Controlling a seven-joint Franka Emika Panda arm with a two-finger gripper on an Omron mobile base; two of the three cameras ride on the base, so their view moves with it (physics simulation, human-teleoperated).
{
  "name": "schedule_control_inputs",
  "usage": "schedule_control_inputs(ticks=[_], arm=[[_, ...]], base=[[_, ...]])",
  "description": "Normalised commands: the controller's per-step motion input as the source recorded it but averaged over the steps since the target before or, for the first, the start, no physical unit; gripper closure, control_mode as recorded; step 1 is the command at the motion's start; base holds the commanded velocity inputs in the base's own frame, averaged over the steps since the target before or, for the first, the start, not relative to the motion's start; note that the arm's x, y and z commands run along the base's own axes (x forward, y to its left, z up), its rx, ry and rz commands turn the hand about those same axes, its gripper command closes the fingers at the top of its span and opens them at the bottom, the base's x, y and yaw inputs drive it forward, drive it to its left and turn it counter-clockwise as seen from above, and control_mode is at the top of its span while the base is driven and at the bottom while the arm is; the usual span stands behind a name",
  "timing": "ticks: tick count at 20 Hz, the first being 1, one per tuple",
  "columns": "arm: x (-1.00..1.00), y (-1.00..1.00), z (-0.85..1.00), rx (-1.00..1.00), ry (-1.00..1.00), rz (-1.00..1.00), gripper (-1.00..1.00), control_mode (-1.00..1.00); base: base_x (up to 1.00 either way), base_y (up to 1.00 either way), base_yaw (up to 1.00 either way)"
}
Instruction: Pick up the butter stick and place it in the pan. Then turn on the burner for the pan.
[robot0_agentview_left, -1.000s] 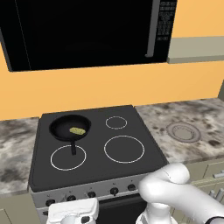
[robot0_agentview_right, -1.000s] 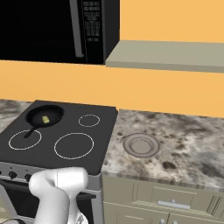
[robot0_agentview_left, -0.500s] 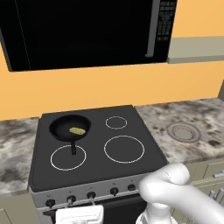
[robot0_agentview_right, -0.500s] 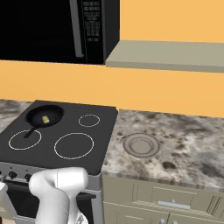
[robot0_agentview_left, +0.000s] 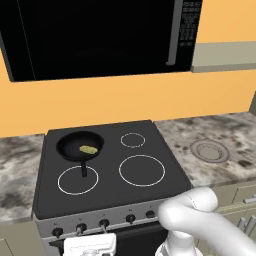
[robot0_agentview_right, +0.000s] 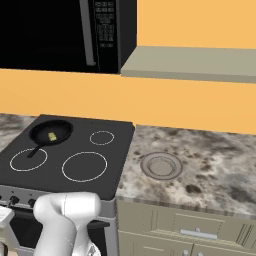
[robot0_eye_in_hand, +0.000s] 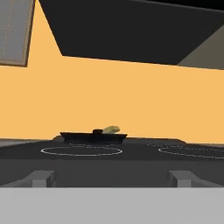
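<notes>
The butter stick (robot0_agentview_left: 88, 149) lies inside the pan (robot0_agentview_left: 80, 145), slightly right of the pan's centre. The pan sits on the far left burner of the black cooktop (robot0_agentview_left: 107, 175), with its short handle (robot0_agentview_left: 83, 169) pointing toward the near edge and reaching over the ring of the near left burner (robot0_agentview_left: 78, 180). In the right base view the same arrangement is confirmed: butter stick (robot0_agentview_right: 52, 136) resting within the pan (robot0_agentview_right: 50, 132), clear of the rim. In the hand view the pan (robot0_eye_in_hand: 93, 137) appears edge-on at cooktop level, with the butter stick (robot0_eye_in_hand: 110, 130) showing above its low rim.

The gripper (robot0_eye_in_hand: 112, 178) is held low at the front of the stove, facing the far wall, its two fingertips (robot0_eye_in_hand: 40, 178) spread as wide as they go and nothing between them. The white hand (robot0_agentview_left: 90, 245) shows at the bottom of the left base view, just below the row of control knobs (robot0_agentview_left: 104, 223) on the stove's front panel; whether it touches a knob cannot be determined.

The far right burner (robot0_agentview_left: 133, 140) and near right burner (robot0_agentview_left: 142, 170) are bare. To the right of the stove, a flat grey round disc (robot0_agentview_left: 210, 150) with concentric rings lies on the marbled counter (robot0_agentview_left: 235, 135). A black microwave (robot0_agentview_left: 95, 35) hangs above the cooktop against the orange wall (robot0_agentview_left: 125, 102).
</notes>
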Motion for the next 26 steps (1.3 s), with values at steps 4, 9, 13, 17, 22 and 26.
schedule_control_inputs(ticks=[4,9,13,17,22,26], arm=[[0.44,0.13,-0.35,0.0,0.0,0.06,-1.0,-1.0],[0.4,0.13,-0.46,0.0,0.0,0.08,-1.0,-1.0],[0.33,0.21,-0.44,0.0,0.01,0.08,-1.0,-1.0],[0.17,0.12,-0.41,0.02,0.01,0.05,-1.0,-1.0],[0.03,0.03,-0.39,0.03,0.02,0.01,-1.0,-1.0],[0.07,0.03,-0.23,0.04,0.07,0.0,-1.0,-1.0]], base=[[0.0,0.0,0.0],[0.0,0.0,0.0],[0.0,0.0,0.0],[0.0,0.0,0.0],[0.0,0.0,0.0],[0.0,0.0,0.0]])
